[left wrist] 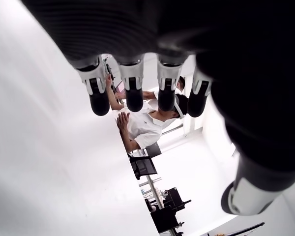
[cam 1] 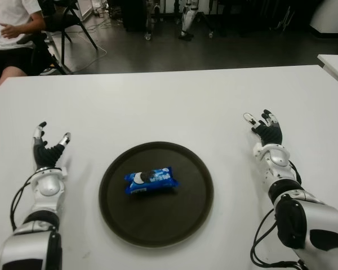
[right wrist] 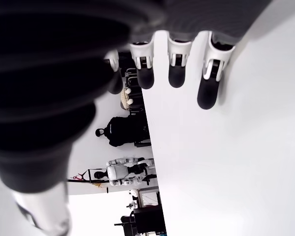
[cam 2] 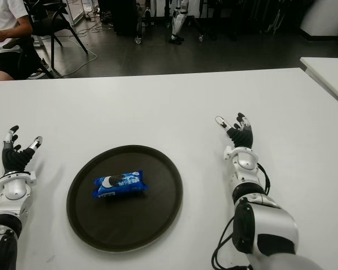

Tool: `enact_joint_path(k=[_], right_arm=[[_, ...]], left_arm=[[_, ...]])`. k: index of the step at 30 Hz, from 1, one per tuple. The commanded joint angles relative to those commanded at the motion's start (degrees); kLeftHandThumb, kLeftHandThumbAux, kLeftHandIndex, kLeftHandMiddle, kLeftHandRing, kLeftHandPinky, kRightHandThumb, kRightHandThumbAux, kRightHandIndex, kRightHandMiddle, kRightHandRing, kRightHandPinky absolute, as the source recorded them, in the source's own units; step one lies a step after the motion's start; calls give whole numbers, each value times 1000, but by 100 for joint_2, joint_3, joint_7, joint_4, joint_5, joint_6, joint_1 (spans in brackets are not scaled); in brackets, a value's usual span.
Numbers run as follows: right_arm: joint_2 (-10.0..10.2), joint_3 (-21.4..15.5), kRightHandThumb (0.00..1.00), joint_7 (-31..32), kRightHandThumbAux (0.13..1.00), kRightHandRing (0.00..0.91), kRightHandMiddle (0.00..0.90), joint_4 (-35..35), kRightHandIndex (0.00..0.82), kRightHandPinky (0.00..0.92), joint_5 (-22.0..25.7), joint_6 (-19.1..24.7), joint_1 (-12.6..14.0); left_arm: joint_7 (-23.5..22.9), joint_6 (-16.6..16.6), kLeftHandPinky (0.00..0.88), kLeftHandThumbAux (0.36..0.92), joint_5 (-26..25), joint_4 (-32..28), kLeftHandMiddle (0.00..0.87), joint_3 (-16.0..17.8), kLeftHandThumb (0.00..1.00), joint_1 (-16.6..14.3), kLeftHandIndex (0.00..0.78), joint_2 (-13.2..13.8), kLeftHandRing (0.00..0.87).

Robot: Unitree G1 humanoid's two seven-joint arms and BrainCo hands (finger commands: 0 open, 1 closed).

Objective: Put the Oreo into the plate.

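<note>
Robot hands (cam 1: 48, 149) (cam 1: 266, 130) flanking plate (cam 1: 197, 211) with Oreo (cam 1: 150, 180).

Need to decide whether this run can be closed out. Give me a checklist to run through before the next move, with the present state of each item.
1. Oreo pack lies inside the plate: ok.
2. Pack clear of the rim, not hanging over it: ok.
3. Left hand holds nothing, fingers spread, on the plate's left: ok.
4. Right hand holds nothing, fingers spread, on the plate's right: ok.
5. Both hands apart from plate and pack: ok.
6. Hands resting on the table or just above it: cannot tell.
</note>
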Motion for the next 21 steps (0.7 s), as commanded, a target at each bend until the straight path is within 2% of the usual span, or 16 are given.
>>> enact_joint_path(k=[5,14,21], right_arm=[[29,-33,0,-25,771,12,31,-12,13,23,31,-70,-2],[23,-14,0,39,756,1,16,-20,4,2,24,-50,-37],[23,14,0,43,762,0,14,-20,1,0,-1,-19,-45]], left_arm=[[-29,-16,0,698,6,9,16,-23,0,-9,26,1,0],[-135,-8,0,661,9,7,15,-39,0,-26,31,43,0],[-102,32,5,676,-55,19,24,18,0,-24,30,27,1]])
